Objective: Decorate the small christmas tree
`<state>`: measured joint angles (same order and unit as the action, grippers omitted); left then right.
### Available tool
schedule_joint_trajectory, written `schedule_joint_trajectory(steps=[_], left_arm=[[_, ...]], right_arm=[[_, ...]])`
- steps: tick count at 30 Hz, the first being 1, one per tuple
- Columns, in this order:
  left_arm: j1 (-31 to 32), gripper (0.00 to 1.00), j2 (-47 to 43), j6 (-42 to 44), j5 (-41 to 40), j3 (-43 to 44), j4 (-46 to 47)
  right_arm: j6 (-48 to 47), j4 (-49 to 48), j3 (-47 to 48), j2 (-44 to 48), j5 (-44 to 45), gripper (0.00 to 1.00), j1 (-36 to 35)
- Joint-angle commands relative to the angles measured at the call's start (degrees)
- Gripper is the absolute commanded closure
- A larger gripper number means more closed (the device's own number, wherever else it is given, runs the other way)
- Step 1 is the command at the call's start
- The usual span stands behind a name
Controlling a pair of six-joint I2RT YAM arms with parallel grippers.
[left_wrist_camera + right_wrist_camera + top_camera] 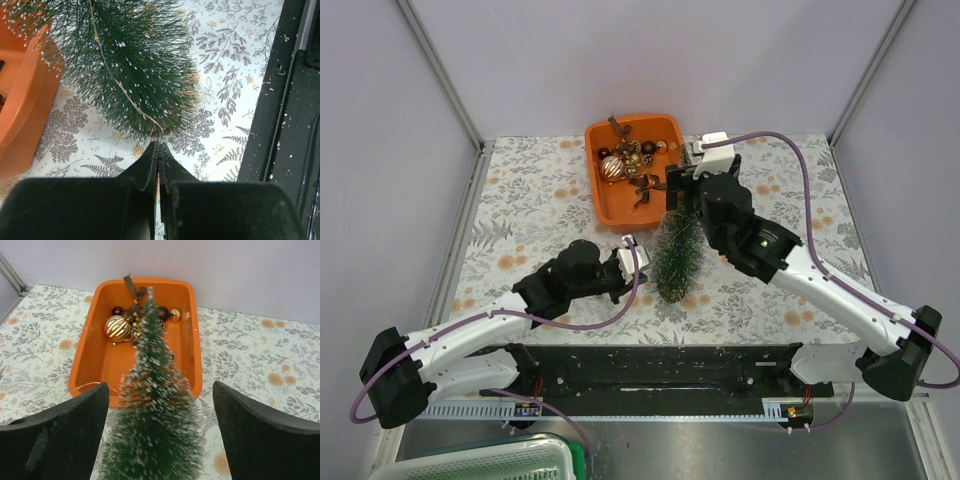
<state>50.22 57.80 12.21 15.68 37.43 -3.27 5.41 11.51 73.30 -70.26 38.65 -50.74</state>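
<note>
small christmas tree (677, 262) stood upright just off the near edge of the orange tray (603, 205), left gripper (158, 147) pinched tight on its thin wire (131, 99), right gripper (160, 390) gaping wide, 2 fingers flanking the tree, not touching

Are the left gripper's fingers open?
No, the left gripper is shut, its tips pinching a thin wire off the small christmas tree.

Bristly frosted tree (155, 440), glossy orange plastic tray (97, 360)
</note>
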Motion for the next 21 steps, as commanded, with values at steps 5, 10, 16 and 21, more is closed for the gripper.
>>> schedule_joint_trajectory(steps=[5,10,16,21], left_arm=[[-0.73,1.0,-2.17,-0.34,-1.18,-1.04,5.11],[-0.82,1.0,-2.6,-0.87,-2.58,-1.31,6.08],[-1.09,1.0,-2.34,-3.5,-6.1,-1.13,7.66],[-1.7,1.0,-2.96,-7.46,-5.14,-0.25,6.61]], right_arm=[[-2.43,-1.32,8.0,-5.94,-1.21,0.32,0.56],[-1.45,-0.26,8.79,-5.94,-1.56,0.61,0.56],[-2.6,-1.22,7.74,-4.8,-6.82,0.79,1.52],[-1.46,-10.88,-0.16,0.64,-23.75,0.86,5.73]])
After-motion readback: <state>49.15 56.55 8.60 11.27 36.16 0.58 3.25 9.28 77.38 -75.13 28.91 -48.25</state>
